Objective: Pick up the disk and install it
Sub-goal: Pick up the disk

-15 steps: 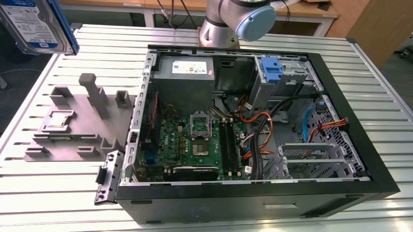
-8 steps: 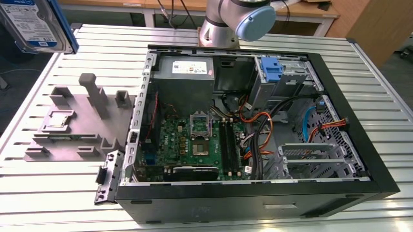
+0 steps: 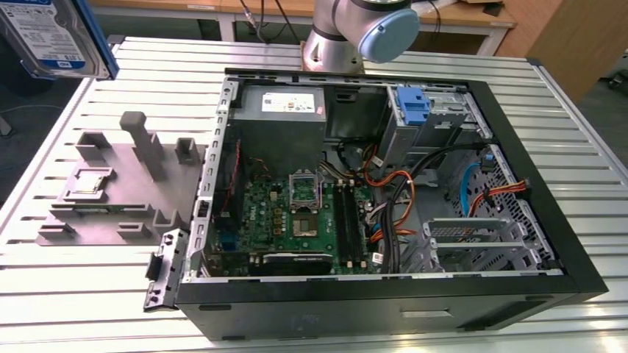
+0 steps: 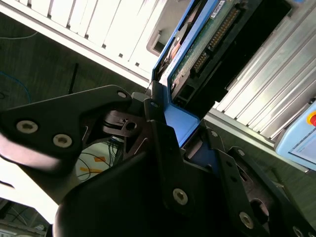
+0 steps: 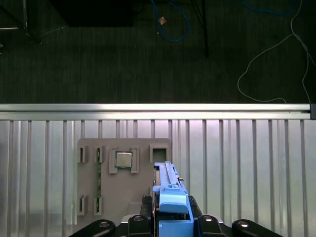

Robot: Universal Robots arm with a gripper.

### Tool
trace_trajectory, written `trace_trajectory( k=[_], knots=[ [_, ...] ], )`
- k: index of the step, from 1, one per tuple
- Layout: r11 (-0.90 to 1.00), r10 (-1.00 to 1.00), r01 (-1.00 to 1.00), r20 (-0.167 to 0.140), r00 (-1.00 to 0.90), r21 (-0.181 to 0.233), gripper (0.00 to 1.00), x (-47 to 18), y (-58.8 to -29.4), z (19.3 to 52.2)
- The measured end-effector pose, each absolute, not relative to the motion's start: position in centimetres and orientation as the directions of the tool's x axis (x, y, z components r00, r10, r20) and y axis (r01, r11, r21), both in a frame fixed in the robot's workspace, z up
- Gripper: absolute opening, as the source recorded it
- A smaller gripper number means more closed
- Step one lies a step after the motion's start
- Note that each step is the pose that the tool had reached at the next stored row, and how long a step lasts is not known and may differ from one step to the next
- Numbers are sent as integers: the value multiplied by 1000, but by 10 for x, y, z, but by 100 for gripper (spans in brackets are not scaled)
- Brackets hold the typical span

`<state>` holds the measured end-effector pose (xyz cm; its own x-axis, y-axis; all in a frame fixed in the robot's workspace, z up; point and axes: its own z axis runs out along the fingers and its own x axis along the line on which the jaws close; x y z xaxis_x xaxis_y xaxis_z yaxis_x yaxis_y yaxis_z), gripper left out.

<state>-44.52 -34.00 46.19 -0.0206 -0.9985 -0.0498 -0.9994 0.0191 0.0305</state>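
Note:
The disk hangs high at the exterior view's top left, above the table's corner, its white-and-blue label facing the camera and a blue rail along its edge. In the first wrist view the disk appears edge-on with its blue carrier, and my gripper is shut on it from both sides. The second wrist view shows the disk's green circuit-board underside, with my gripper clamped on the blue carrier end.
An open computer case lies on the slatted aluminium table, with a blue latch at its drive bay. The grey fixture beside it holds a small silver chip. The table edge meets dark floor with cables.

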Motion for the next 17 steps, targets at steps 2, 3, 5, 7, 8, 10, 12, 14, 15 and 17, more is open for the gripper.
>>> trace_trajectory(
  k=[2, 3, 5, 7, 8, 10, 12, 14, 15, 17],
  knots=[
    [19, -999, -999, -50, -21, 31, 37, -445, -340, 462],
    [19, -999, -999, -50, -21, 31, 37, -445, -340, 463],
    [19, -999, -999, -50, -21, 31, 37, -445, -340, 463],
    [19, -999, -999, -50, -21, 31, 37, -445, -341, 463],
    [19, -999, -999, -50, -21, 31, 37, -445, -341, 463],
    [19, -999, -999, -50, -21, 31, 37, -445, -342, 463],
    [19, -999, -999, -50, -21, 31, 37, -445, -342, 463],
    [19, -999, -999, -50, -21, 31, 37, -445, -342, 463],
    [19, -999, -999, -50, -21, 31, 37, -445, -342, 463],
    [19, -999, -999, -50, -21, 31, 37, -445, -342, 463]
  ],
)
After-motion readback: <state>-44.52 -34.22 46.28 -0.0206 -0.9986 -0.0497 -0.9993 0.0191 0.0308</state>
